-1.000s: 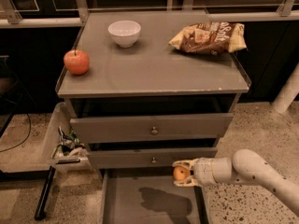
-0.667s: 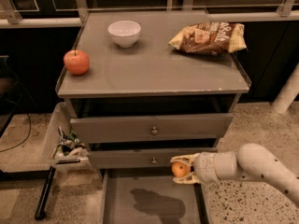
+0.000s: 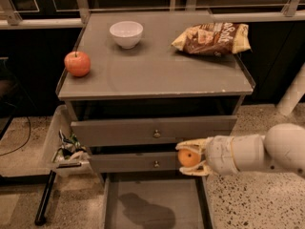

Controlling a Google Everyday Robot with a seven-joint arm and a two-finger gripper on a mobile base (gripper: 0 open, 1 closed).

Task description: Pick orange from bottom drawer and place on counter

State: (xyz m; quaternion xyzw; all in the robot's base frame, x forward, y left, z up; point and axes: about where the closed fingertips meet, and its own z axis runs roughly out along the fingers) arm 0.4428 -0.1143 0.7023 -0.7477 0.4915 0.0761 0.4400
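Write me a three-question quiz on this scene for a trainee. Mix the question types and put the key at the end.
1. Multiple choice: the gripper, in front of the middle drawer, is
A. open
B. shut on the orange
C. resting on the floor
2. True or false: the bottom drawer is pulled open below the gripper.
3. Short answer: which fruit sits on the counter?

Key
1. B
2. True
3. The apple, near the counter's left edge.
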